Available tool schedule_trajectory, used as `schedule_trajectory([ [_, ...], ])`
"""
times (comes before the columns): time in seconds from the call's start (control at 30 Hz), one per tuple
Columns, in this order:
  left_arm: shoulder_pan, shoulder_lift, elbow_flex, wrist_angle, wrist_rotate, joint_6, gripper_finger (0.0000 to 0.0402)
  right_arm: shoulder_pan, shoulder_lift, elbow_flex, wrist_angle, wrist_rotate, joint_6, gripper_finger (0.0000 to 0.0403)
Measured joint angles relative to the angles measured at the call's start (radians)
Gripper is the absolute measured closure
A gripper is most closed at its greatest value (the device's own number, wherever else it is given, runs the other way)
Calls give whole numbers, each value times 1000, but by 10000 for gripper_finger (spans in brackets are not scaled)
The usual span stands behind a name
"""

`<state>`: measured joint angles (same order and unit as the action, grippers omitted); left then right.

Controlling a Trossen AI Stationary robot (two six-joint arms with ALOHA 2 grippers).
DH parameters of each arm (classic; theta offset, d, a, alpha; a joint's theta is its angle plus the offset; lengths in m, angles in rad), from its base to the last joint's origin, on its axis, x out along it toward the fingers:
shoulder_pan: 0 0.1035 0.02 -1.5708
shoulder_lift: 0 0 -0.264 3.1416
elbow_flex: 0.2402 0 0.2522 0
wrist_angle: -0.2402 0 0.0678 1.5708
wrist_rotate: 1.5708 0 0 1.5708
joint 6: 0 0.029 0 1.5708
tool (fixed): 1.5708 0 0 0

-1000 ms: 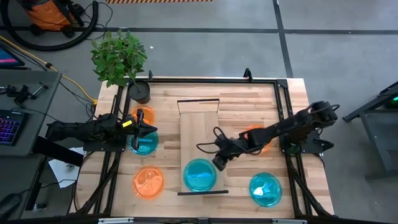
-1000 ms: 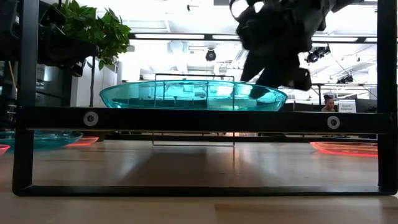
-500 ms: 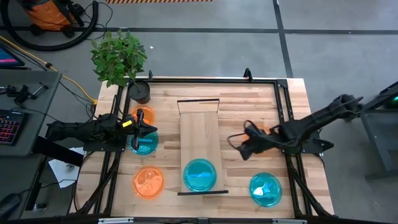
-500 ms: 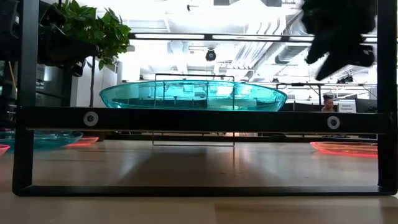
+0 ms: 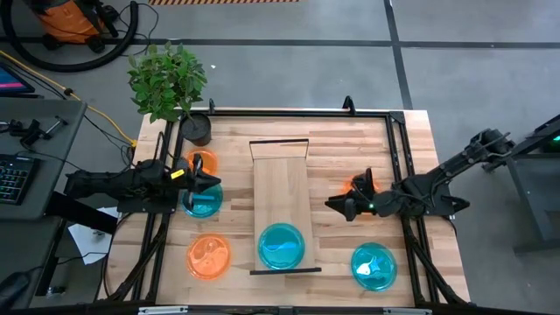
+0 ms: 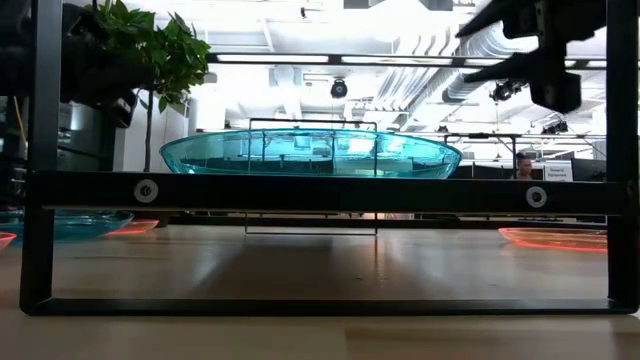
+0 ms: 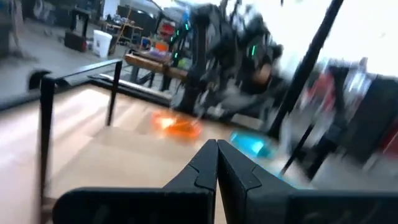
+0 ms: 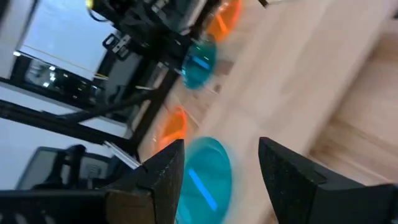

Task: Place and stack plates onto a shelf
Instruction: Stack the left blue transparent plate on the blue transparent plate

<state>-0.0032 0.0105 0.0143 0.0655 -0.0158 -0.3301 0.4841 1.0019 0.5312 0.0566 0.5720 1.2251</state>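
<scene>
The shelf (image 5: 280, 188) is a light-wood plank in the middle of the table. One teal plate (image 5: 282, 246) (image 6: 310, 152) rests on its near end. On the table's left lie an orange plate (image 5: 199, 163), a teal plate (image 5: 203, 201) and another orange plate (image 5: 208, 256). On the right lie an orange plate (image 5: 360, 186) and a teal plate (image 5: 374, 265). My right gripper (image 5: 338, 205) (image 8: 221, 174) is open, raised beside the right orange plate, and points at the shelf. My left gripper (image 5: 213, 184) (image 7: 216, 163) is shut, above the left teal plate.
A potted plant (image 5: 171, 83) stands at the table's far left corner. Dark metal frame bars (image 5: 398, 166) run along the table's sides and far edge, and one bar (image 6: 320, 192) crosses the low view. The shelf's far half is bare wood.
My right gripper has drawn back from the teal plate at the shelf's near end, toward the table's right edge and upward, ending by the right orange plate. The teal plate has stayed on the shelf. My left arm has kept still.
</scene>
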Motion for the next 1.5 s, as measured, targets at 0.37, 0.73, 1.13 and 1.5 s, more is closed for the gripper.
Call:
schedule_trajectory([
  [0.37,0,163,155,-15,-90,-243,401,-2,0,5,7,0,-3,214],
  [0.73,-96,685,624,-818,186,-158,402,-2,0,6,-23,0,-3,214],
  [1.13,-694,846,650,-801,-391,-414,402,-2,0,6,-76,0,-3,214],
  [1.5,-752,1036,602,-809,-462,-553,399,-2,0,6,-127,0,-3,214],
])
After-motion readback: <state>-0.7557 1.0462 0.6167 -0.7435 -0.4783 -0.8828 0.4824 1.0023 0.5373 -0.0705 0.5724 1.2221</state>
